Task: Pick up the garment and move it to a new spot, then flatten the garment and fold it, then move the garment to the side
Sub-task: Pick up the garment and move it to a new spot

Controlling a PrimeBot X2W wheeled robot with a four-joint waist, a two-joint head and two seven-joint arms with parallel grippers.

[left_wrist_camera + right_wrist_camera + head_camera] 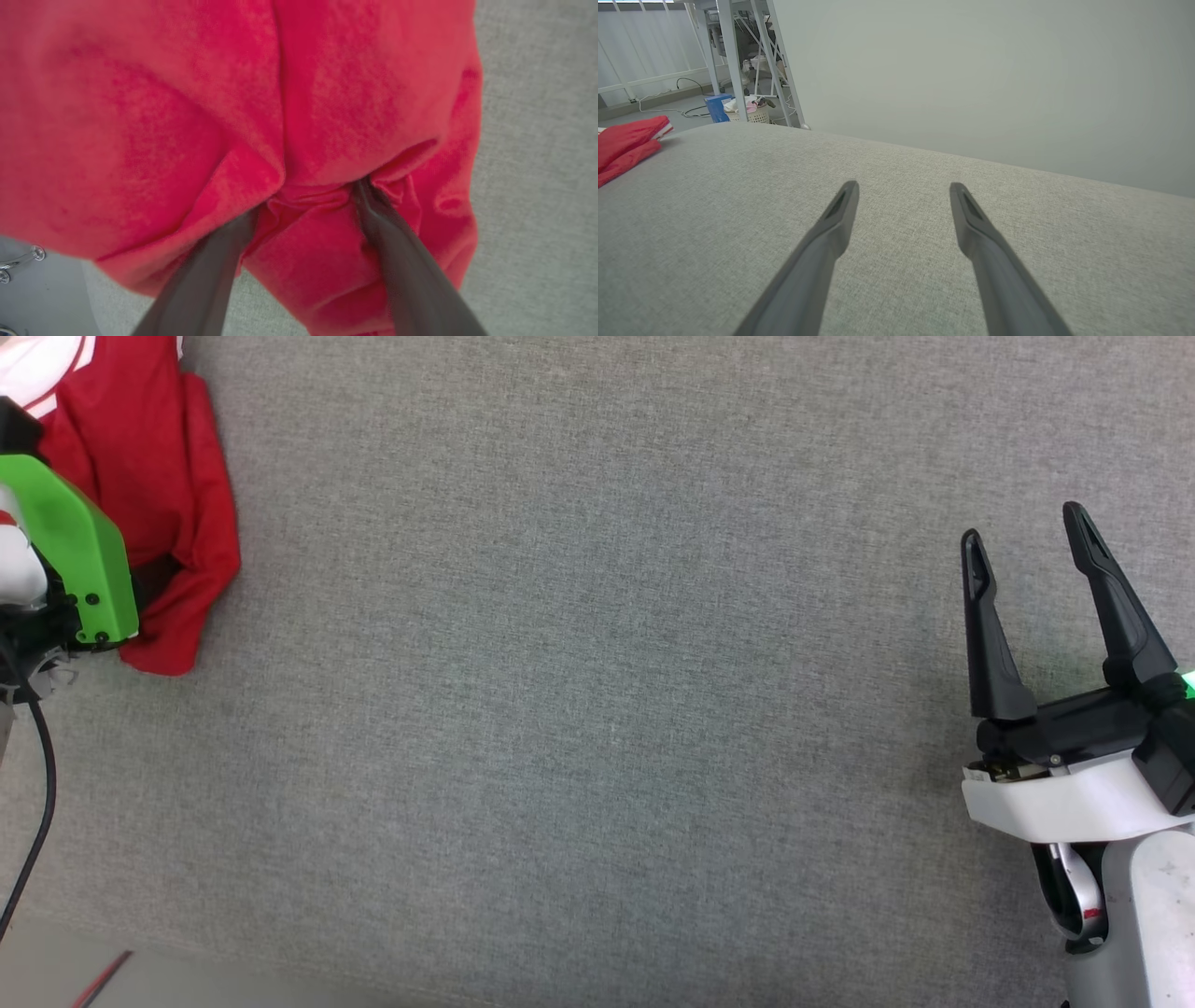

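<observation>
The garment (pixel 140 448), red with a white striped sleeve at the top, lies bunched at the far left of the grey table (pixel 597 709). My left arm's green wrist cover (pixel 75 551) hangs over its lower edge. In the left wrist view my left gripper (pixel 308 200) is open, its fingertips pushed into folds of the red garment (pixel 187 116) with a ridge of cloth between them. My right gripper (pixel 1024 523) stands open and empty over bare table at the right; its wrist view shows that gripper (pixel 903 185) well above the surface, the garment (pixel 626 140) far to its left.
A black cable (pixel 42 803) hangs from my left arm. The table's near edge shows at the lower left, with pale floor (pixel 56 971) beyond. Past the far edge stand metal frame legs (pixel 733 60), a blue box (pixel 717 107) and a basket (pixel 749 112).
</observation>
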